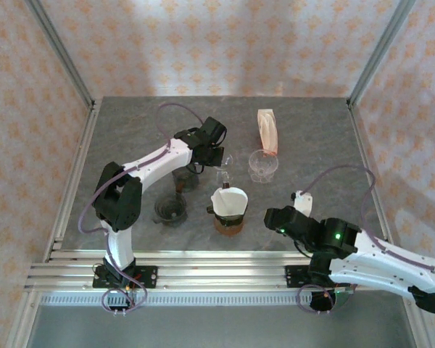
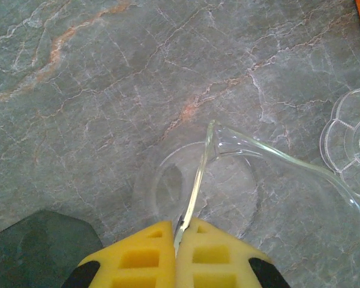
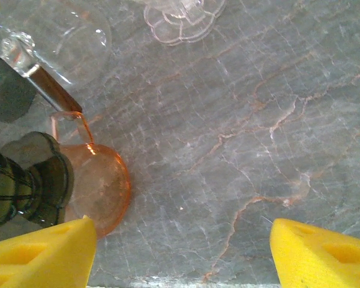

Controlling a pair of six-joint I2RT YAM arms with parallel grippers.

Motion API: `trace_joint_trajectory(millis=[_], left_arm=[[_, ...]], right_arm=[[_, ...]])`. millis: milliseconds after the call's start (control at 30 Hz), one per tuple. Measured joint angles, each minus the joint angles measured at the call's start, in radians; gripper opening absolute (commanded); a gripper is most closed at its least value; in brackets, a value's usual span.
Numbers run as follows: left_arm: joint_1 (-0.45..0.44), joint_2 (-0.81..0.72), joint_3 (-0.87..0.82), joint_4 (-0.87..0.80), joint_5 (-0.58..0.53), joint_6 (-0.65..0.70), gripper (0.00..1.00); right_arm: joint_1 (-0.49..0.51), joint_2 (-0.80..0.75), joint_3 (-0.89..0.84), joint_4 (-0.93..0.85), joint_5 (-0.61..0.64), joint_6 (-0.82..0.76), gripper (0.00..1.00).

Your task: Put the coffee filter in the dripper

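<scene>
Though indistinct overhead, the wrist view shows the left gripper (image 2: 179,227) clamped on the rim of a clear jug (image 2: 234,144); right gripper (image 3: 181,240) gapes beside amber cup (image 3: 105,186).

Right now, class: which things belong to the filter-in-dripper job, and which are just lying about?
Job: white filter, dark dripper under it on amber cup, clear jug in left gripper, pinkish stack, likely filters.
Lying about: two dark drippers, scalloped clear dripper.
</scene>
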Motion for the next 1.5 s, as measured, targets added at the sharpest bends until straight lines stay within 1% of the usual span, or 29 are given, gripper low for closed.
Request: trace_joint_trajectory(millis=[167, 333, 467, 533, 733, 933, 1000, 1267, 1500], left_arm=[[0.008, -0.003, 0.0, -0.004, 0.006, -0.005, 0.0], [0.043, -0.028, 0.0, -0.009, 0.024, -0.024, 0.0], [0.074, -0.073, 0.0, -0.01, 0.035, -0.044, 0.0], [0.087, -0.101, -0.001, -0.012, 0.041, -0.048, 0.0], [0.123, -0.229, -0.072, -0.011, 0.081, -0.069, 0.0], [0.164, -0.319, -0.138, -0.011, 0.103, -0.08, 0.0], [0.173, -0.338, -0.158, -0.012, 0.107, -0.08, 0.0], [0.179, -0.344, -0.183, 0.0, 0.142, -0.103, 0.0], [0.183, -0.341, -0.173, 0.023, 0.133, -0.129, 0.0]], right_arm=[[0.0, -0.095, -0.063, 0.005, -0.018, 0.015, 0.75], [0.0, -0.163, -0.144, 0.068, -0.085, 0.011, 0.64], [0.002, -0.156, -0.248, 0.197, -0.195, 0.002, 0.54], [0.015, -0.15, -0.306, 0.266, -0.236, 0.009, 0.51], [0.108, -0.136, -0.4, 0.434, -0.269, 0.036, 0.4], [0.135, -0.096, -0.492, 0.647, -0.311, 0.066, 0.34], [0.137, -0.077, -0.512, 0.695, -0.322, 0.072, 0.33], [0.137, 0.054, -0.518, 0.859, -0.328, 0.079, 0.3], [0.137, 0.212, -0.518, 0.999, -0.327, 0.094, 0.28]])
